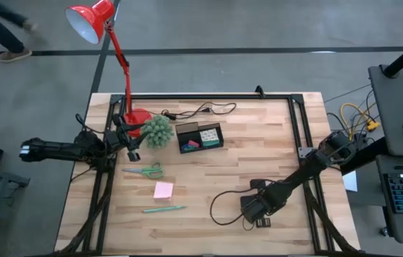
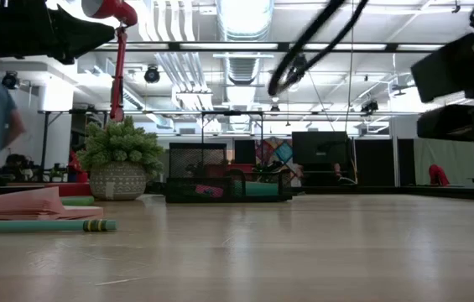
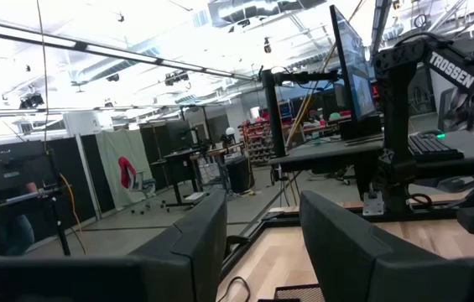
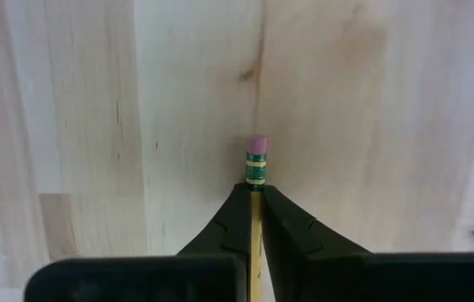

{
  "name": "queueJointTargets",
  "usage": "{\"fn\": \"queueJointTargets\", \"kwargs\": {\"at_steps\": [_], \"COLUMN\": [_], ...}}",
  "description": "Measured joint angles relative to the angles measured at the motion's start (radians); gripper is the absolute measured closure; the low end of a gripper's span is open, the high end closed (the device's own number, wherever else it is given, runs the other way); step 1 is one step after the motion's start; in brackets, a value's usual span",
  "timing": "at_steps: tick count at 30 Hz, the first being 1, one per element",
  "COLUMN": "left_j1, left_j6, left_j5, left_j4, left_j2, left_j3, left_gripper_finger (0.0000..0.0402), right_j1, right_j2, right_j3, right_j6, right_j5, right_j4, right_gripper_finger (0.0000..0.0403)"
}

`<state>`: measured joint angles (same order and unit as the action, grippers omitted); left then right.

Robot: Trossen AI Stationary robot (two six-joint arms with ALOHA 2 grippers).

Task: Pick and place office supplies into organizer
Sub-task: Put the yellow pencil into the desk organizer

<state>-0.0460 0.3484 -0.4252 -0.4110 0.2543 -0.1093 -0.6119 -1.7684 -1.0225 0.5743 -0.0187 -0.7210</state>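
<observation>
My right gripper [image 4: 256, 220] points down at the table's near right [image 1: 257, 218], shut on a yellow pencil [image 4: 256, 168] with a pink eraser and a green band. The black organizer [image 1: 201, 135] stands at the far middle with a few small items in it. Green-handled scissors [image 1: 145, 171], a pink sticky pad [image 1: 163, 190] and a slim green pen [image 1: 164, 209] lie flat on the left half of the wood. My left gripper [image 3: 262, 252] waits open at the left edge [image 1: 131, 146], beside the spiky plant. My right gripper pinches the pencil's yellow shaft [image 4: 256, 201] between its two fingers, just behind the green band. The fingers come from above, pointing down, one on each side of the shaft. The eraser end [image 4: 256, 147] sticks out past the fingertips. The pencil lies level; whether it rests on the wood I cannot tell.
A spiky green plant [image 1: 158, 130] and a red lamp's base [image 1: 138, 118] stand at the far left. My right arm's own black cable hangs in a loop [image 1: 222, 207] just left of my right gripper, and another cable [image 1: 205, 110] runs along the far edge. Bare wood lies between organizer and right gripper.
</observation>
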Motion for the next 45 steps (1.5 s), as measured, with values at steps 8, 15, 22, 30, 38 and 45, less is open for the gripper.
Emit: {"fn": "queueJointTargets", "kwargs": {"at_steps": [8,15,22,30,38,45], "left_j1": [0.000,0.000,0.000,0.000,0.000,0.000], "left_j6": [0.000,0.000,0.000,0.000,0.000,0.000], "left_j5": [0.000,0.000,0.000,0.000,0.000,0.000], "left_j4": [0.000,0.000,0.000,0.000,0.000,0.000], "left_j2": [0.000,0.000,0.000,-0.001,-0.002,-0.002], "left_j3": [0.000,0.000,0.000,0.000,0.000,0.000], "left_gripper_finger": [0.0262,0.0262,0.0262,0.0262,0.0262,0.0262], "right_j1": [0.002,0.025,0.056,0.111,0.177,0.266], "right_j2": [0.056,0.092,0.122,0.137,0.137,0.137], "right_j3": [-0.001,-0.002,-0.010,-0.092,-0.204,-0.278], "right_j6": [-0.001,0.004,-0.023,-0.145,-0.383,-0.415], "right_j5": [-0.009,-0.001,-0.001,-0.041,-0.149,-0.436], "right_j4": [-0.006,-0.023,-0.036,-0.057,-0.058,-0.003], "right_gripper_finger": [0.0394,0.0394,0.0394,0.0394,0.0394,0.0394]}}
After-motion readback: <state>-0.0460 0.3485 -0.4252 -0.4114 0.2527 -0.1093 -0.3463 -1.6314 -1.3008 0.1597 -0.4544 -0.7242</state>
